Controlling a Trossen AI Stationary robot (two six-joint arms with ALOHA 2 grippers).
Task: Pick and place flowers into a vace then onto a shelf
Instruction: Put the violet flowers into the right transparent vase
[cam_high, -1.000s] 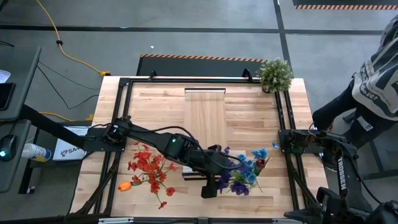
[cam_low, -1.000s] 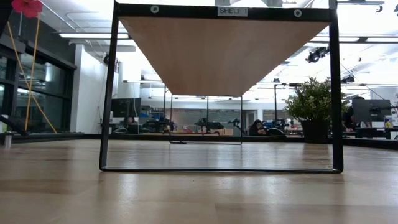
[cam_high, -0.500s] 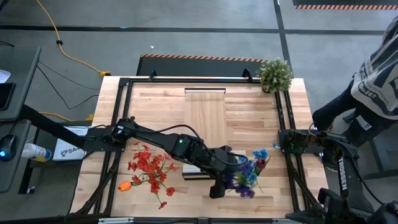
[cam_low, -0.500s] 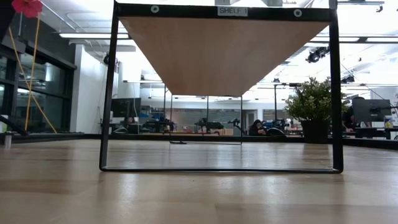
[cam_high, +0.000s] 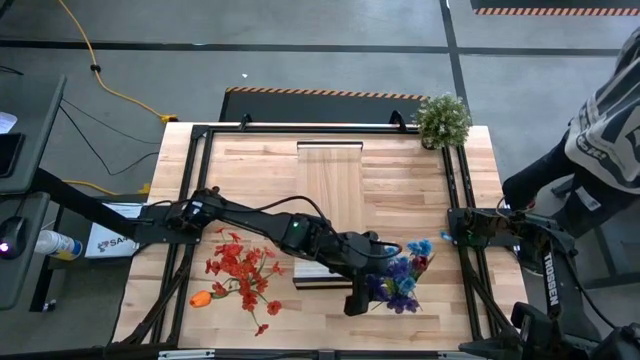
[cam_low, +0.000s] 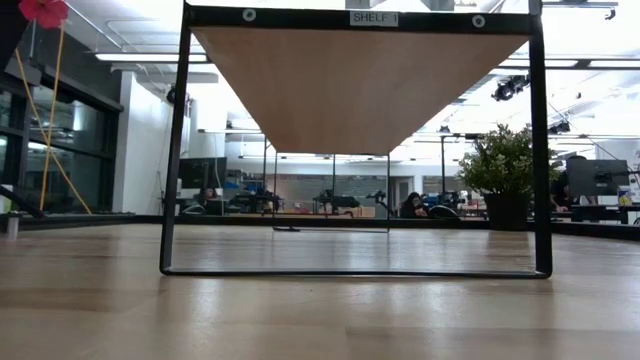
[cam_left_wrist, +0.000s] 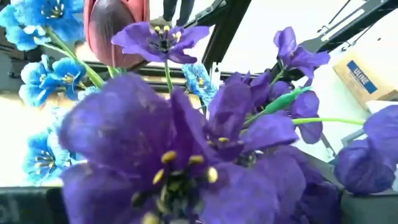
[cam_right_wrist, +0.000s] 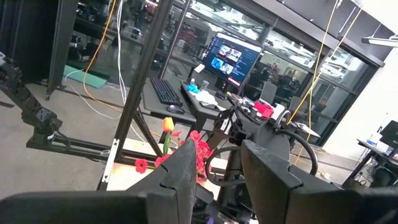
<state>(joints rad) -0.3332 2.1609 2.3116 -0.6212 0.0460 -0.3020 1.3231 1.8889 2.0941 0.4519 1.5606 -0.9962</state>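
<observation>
Purple flowers (cam_high: 397, 291) and blue flowers (cam_high: 412, 258) stand in a bunch on the table's near right part. Red flowers (cam_high: 240, 270) and an orange one (cam_high: 200, 298) stand on its near left part. My left gripper (cam_high: 358, 298) is at the left side of the purple heads. In the left wrist view, purple flowers (cam_left_wrist: 186, 143), blue flowers (cam_left_wrist: 43, 68) and a dark-red head (cam_left_wrist: 115, 31) fill the picture and hide the fingers. My right gripper (cam_right_wrist: 217, 171) is open and waits at the table's right edge (cam_high: 478, 228). The raised shelf (cam_high: 330, 180) stands at the middle far side.
A bushy potted plant (cam_high: 442, 118) stands at the far right corner. The black frame (cam_low: 350, 270) carries the shelf plank above the table. A flat pale object (cam_high: 312, 273) lies under my left arm. A person (cam_high: 600, 130) stands beyond the right edge.
My left gripper has moved toward the table's right edge, closer in against the purple and blue flowers. The right arm has kept still.
</observation>
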